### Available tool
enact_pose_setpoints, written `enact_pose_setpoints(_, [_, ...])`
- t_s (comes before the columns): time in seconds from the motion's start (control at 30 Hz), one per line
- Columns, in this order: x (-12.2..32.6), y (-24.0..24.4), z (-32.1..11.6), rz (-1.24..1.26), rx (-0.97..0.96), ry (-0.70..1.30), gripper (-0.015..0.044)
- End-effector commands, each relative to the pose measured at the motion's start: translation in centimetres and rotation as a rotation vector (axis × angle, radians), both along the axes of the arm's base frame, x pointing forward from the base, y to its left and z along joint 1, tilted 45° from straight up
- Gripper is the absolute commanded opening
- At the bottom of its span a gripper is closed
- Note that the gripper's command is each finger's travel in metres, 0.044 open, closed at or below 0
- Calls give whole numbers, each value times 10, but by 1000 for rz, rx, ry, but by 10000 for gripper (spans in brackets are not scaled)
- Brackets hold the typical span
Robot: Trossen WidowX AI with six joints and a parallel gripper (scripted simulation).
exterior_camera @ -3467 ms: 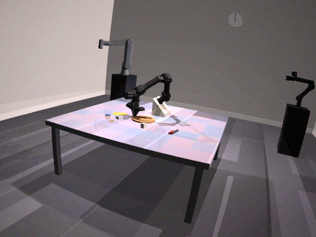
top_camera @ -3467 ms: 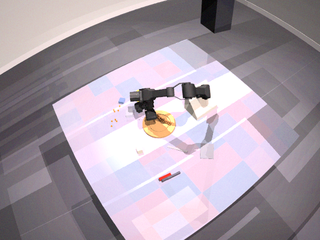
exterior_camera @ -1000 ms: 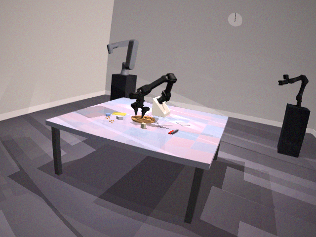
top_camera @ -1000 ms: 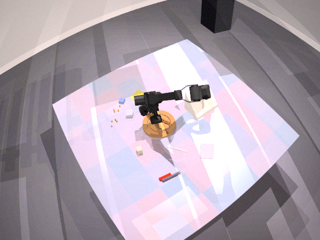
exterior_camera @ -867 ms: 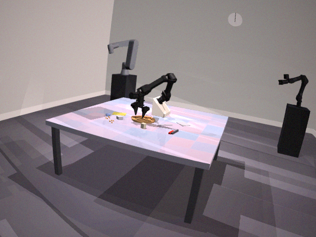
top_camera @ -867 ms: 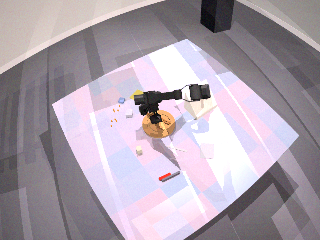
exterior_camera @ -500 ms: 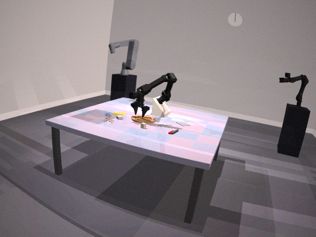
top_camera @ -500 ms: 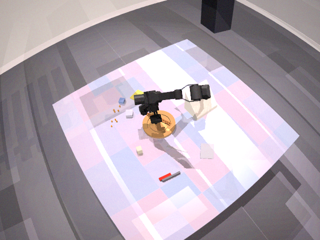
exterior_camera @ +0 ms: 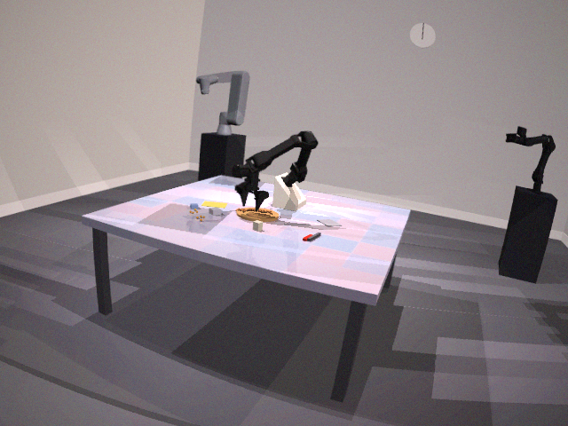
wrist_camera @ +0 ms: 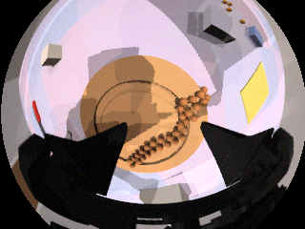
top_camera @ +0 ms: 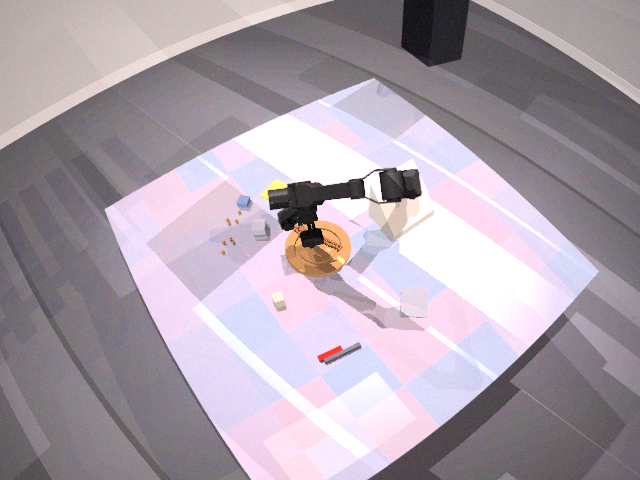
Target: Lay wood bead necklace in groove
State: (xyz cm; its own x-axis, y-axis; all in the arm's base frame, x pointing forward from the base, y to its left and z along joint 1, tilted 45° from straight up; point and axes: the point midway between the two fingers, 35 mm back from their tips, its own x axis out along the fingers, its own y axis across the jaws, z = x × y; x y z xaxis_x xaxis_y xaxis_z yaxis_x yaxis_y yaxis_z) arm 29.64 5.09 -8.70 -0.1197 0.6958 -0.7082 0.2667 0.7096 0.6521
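Note:
The round orange-brown bead board [top_camera: 317,269] [wrist_camera: 95,91] lies under my gripper. The wood bead necklace [top_camera: 333,244] [wrist_camera: 164,139] lies on it as a doubled strand. In the wrist view, the strand runs from the board's near part up along the right side of the ringed groove. There it bunches into a clump that reaches outward to the board's right rim. The groove's left and far parts show no beads. My gripper [top_camera: 311,238] [exterior_camera: 250,208] [wrist_camera: 166,126] is open and empty above the board, its fingertips apart on either side of the strand.
Near the board are a grey block [top_camera: 259,228], a blue block [top_camera: 243,201], a yellow sheet [wrist_camera: 256,93], a cream block [top_camera: 278,300] and several small orange pieces [top_camera: 228,221]. A red and grey stick [top_camera: 330,353] and a pale square [top_camera: 414,302] lie farther off. The arm's cream base [exterior_camera: 281,194] stands behind.

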Motion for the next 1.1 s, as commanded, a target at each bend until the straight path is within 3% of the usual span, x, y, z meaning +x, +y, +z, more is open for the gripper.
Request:
enact_pose_setpoints(0.0, [0, 0, 0, 3, -2, -4, 440])
enact_pose_setpoints(0.27, [-32, 7, 39, -318, -56, 314, 250])
enact_pose_setpoints(0.43, [-52, 11, 56, -490, -85, 484, 250])
enact_pose_setpoints(1.07, [-50, 20, 47, -491, -85, 470, 250])
